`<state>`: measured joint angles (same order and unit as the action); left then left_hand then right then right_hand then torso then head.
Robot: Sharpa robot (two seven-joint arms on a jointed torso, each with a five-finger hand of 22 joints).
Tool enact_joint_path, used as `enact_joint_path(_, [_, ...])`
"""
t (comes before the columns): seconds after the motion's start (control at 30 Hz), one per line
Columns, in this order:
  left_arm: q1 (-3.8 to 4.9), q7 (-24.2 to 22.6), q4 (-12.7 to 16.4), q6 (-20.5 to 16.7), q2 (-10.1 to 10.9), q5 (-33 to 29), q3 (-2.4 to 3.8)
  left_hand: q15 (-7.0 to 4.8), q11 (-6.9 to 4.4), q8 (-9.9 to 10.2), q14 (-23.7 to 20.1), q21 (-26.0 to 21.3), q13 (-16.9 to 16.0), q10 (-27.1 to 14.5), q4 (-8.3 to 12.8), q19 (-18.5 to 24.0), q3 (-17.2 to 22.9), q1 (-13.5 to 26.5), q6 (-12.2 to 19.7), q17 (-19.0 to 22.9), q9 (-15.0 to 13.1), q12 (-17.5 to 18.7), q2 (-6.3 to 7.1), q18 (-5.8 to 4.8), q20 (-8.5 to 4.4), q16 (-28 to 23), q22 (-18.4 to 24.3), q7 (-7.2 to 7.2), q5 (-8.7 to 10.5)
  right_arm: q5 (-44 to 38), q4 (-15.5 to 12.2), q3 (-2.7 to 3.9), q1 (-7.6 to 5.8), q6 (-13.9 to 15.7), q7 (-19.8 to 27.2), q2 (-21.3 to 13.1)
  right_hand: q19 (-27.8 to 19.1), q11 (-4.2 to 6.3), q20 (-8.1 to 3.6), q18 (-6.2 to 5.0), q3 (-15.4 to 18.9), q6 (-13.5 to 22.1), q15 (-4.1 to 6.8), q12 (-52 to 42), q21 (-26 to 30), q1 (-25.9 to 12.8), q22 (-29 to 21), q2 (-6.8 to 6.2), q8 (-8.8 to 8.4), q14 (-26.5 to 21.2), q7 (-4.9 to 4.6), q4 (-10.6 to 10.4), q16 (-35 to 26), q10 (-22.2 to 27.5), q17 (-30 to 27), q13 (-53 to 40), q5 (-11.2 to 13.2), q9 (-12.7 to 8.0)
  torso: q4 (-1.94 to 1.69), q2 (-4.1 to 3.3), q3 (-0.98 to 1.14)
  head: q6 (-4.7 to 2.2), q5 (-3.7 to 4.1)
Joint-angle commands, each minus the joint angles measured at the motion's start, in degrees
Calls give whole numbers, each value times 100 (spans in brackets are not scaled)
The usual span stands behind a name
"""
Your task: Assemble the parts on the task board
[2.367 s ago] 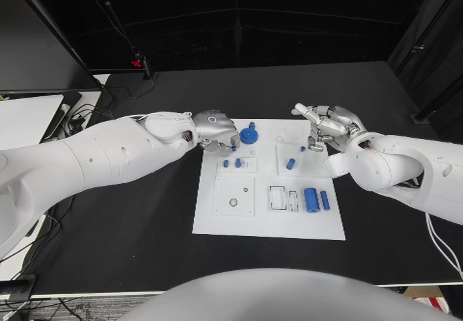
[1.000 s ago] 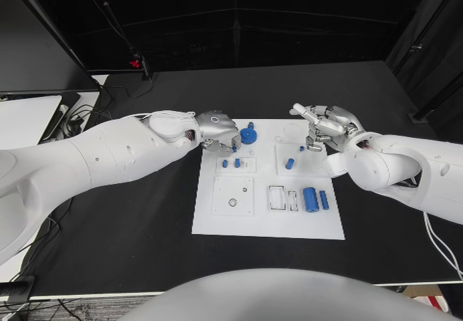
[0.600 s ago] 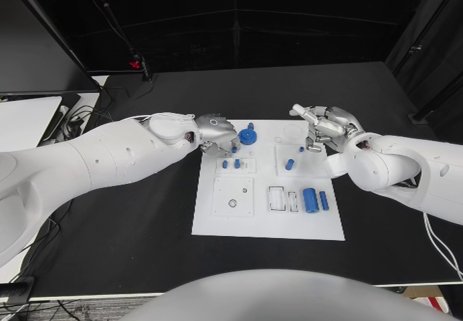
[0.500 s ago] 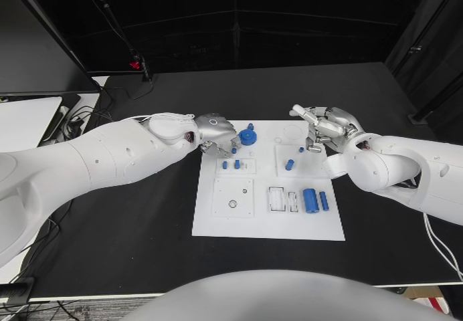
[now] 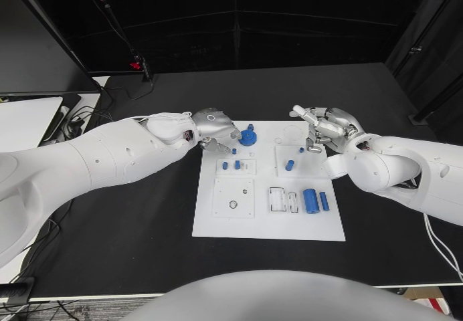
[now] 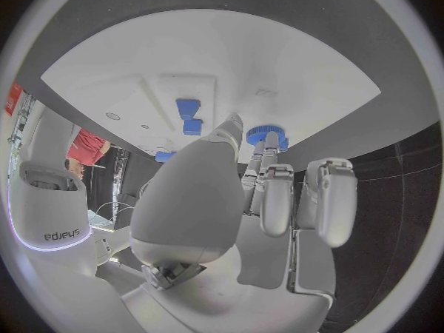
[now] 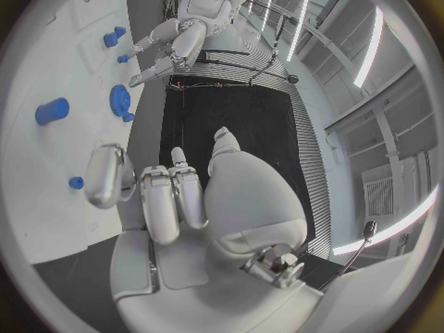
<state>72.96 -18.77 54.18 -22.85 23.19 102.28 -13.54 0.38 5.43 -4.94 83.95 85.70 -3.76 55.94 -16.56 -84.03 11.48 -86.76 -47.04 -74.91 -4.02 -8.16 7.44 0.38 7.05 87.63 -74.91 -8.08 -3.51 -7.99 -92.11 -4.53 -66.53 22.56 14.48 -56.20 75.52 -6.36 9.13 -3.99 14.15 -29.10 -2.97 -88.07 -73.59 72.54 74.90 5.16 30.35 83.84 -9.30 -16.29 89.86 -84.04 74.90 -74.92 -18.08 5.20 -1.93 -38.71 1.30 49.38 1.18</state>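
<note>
Change over the sequence, head view: the left hand (image 5: 216,126) has barely moved from its position over the far-left corner region of the task board (image 5: 269,221), and still lies beside the blue gear (image 5: 249,138). Its fingers (image 5: 231,136) reach toward the gear; contact cannot be judged. The gear itself has not moved.

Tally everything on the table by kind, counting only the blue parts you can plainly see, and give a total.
Task board: 1
Hands, left hand and right hand: 2
Blue gear: 1
Blue cylinders lying at the board's near right: 2
Small blue parts: 6
Total: 12
</note>
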Motion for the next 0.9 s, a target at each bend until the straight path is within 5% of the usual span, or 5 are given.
enact_joint_path(0.03, [14, 261, -16, -472, 74, 18, 4, 36, -8, -55, 248, -55, -8, -61, 8, -107, 75, -109, 81, -650, 2, -54, 6, 106, -2, -46, -1315, 5, -15, -10, -1, 3, -7, -68, 42, 1, 7, -46, 36, -72, 29, -50, -42, -9, 33, -13, 840, 58, 36, 616, -173, -6, 14, -155, 1510, -1170, -30, 5, -2, 1, 0, 5, 16])
enact_joint_path(0.33, [66, 484, 346, -1006, 664, 3, 4, -41, -27, -470, -718, -1215, 10, 40, -35, 914, 451, -489, 71, 1388, -54, -252, 61, 402, -50, -1147, -861, 34, -68, -256, -146, 11, -21, -14, 60, -229, -1, -90, 82, -78, 22, -105, -89, 288, 58, 119, 843, 63, 99, 616, -211, 40, 14, 518, 1510, -659, -40, -27, -22, 15, 2, 1, 65])
enact_joint_path(0.47, [90, 396, 719, -1459, 1020, -507, 3, 43, -76, -785, -1298, -2000, -10, 637, -8, 1473, 669, -216, -450, 2747, -144, -484, -118, 561, -10, -2135, -529, 11, 9, -744, -178, 17, -138, -172, -17, -391, 60, -68, 85, -69, -45, -481, -80, 1833, 11, 488, 878, 97, 253, 616, -190, 130, 14, 2885, 1510, 1390, 3, -24, -55, 17, 0, -4, 120])
enact_joint_path(0.67, [104, -276, 1307, -1994, 1373, -2558, 2, 111, -44, -681, -2153, -4717, 15, 930, -3, 3163, 1037, 424, -744, 4325, -72, -298, 73, 984, 64, -3950, 717, -22, -19, -2791, 22, 19, -364, -397, -167, -486, 372, 30, -102, 1, -137, -1361, 116, 4646, -242, 1257, 971, 116, 144, 591, -8, -11, -10, 3510, 1466, 4162, 248, -62, -64, 27, -7, -28, 112])
enact_joint_path(0.9, [79, -1127, 1871, -2126, 1464, -5488, 0, 509, 236, -469, -3271, -6209, -10, 467, 13, 3879, 414, 1046, -491, 5005, -8, -95, 201, 889, 400, -5308, 1649, -228, -1179, -5208, 354, 14, -454, -324, -430, -407, 879, 17, -118, 144, -315, -1848, 98, 6164, -765, 1927, 1152, 129, -464, 581, -36, -36, -47, 3352, 1389, 5735, 880, -155, -65, 27, -9, -85, 132])
